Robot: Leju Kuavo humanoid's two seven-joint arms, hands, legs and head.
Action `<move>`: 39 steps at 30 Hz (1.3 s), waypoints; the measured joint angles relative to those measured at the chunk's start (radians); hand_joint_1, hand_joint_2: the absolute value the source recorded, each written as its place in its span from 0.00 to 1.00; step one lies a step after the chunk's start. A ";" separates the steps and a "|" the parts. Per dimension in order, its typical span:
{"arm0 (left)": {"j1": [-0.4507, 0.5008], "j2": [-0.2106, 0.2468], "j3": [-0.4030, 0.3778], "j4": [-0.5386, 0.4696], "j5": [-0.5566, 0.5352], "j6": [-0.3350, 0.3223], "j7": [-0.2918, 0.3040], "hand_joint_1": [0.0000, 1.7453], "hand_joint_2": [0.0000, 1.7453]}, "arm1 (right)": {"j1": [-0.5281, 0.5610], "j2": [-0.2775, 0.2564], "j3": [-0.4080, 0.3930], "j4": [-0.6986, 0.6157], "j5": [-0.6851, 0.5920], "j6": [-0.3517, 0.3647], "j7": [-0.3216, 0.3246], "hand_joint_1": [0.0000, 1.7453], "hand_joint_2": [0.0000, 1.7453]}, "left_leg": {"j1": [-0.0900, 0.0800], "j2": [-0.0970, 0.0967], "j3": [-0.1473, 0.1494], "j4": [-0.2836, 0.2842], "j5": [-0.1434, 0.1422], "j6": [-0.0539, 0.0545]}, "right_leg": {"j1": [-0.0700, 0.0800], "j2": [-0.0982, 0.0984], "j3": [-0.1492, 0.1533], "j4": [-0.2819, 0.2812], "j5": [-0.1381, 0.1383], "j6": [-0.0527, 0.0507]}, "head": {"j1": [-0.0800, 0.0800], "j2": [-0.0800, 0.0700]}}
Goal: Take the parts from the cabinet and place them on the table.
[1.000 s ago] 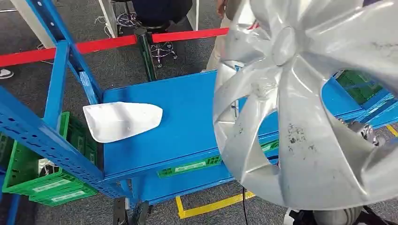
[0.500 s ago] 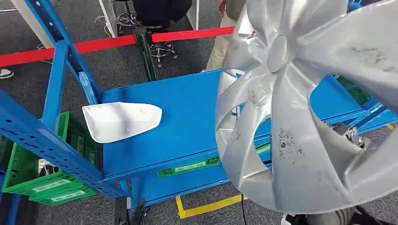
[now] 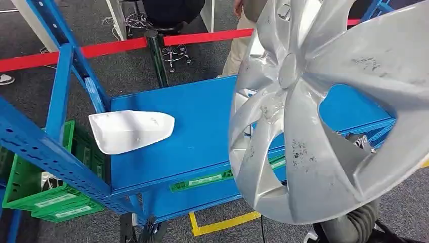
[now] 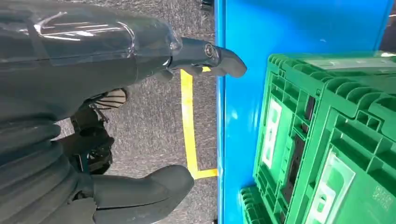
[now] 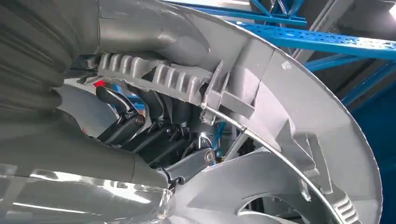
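- Head view: the silver wheel cover [image 3: 329, 116] rides high and close to the camera, tilted up on edge with its spoked face turned toward us and its hub toward the upper left. It is round, so it has no real long axis; the disc's plane stands steeply, leaning over the blue worktop [image 3: 202, 126]. My read is that it is carried raised like this to keep it above the worktop edge on the way in.
- Also in the head view, a white part [image 3: 130, 130] already lies flat on the worktop's left side, long axis running left to right, narrow end to the right. That leaves the bare middle and right for the cover.
- Left wrist view: the left hand [image 4: 140, 140] holds nothing, thumb and fingers [image 4: 210, 58] spread wide, hanging beside the blue shelf edge and a green crate [image 4: 327, 140]. It looks parked out of the way.
- Right wrist view: the right hand [image 5: 154, 126] is tucked behind the cover, dark fingers [image 5: 140, 119] hooked through an opening and gripping the ribbed inner rim, so the back side faces the wrist.
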 joint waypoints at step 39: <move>0.026 0.029 0.040 0.050 0.017 0.071 0.072 0.00 1.00 | 0.046 0.000 -0.130 0.095 -0.232 -0.017 0.016 1.00 1.00 | -0.003 0.005 -0.056 0.096 -0.074 -0.028 | -0.008 -0.007 -0.035 0.000 0.039 -0.034 | 0.004 0.000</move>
